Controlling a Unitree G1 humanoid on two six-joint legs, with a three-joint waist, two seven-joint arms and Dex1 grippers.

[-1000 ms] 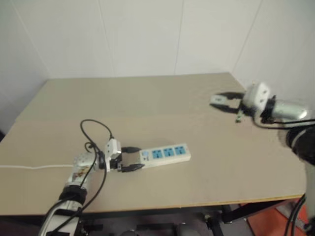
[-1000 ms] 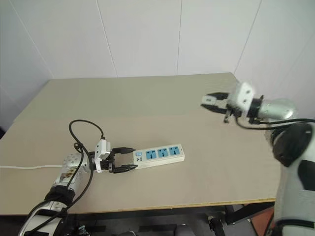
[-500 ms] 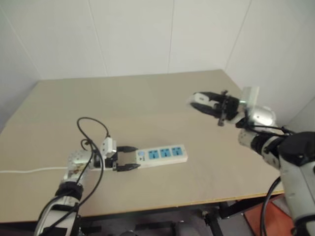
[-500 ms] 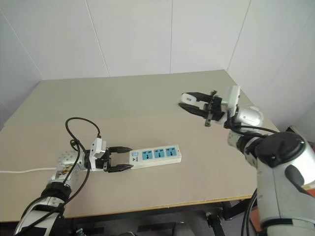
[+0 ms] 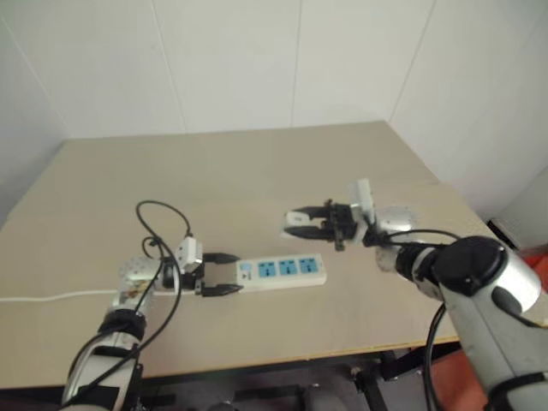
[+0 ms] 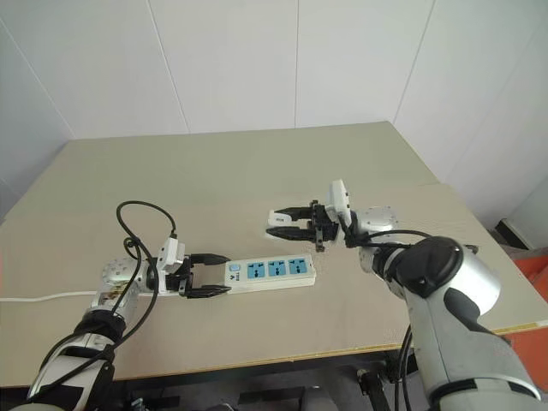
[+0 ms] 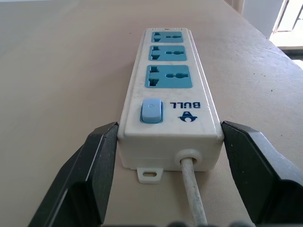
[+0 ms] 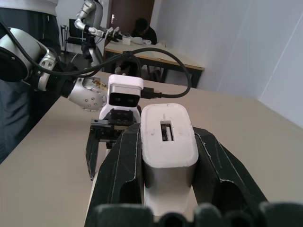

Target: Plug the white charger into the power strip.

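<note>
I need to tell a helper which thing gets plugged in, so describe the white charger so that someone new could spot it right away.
Start at the tan table, where the power strip with three blue sockets lies near the front edge. Just beyond its socket end, the right tool hangs above the table. The white charger is the small rounded white block pinched between that tool's black fingers, with a rectangular slot in its end face.

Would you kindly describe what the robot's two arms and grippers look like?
Both arms are silver-grey metal with black joints. Each gripper has a white boxy housing and two black, tapered fingers: left gripper, right gripper. Loose black cables loop over the left arm; a thinner black cable runs along the right arm.
</note>
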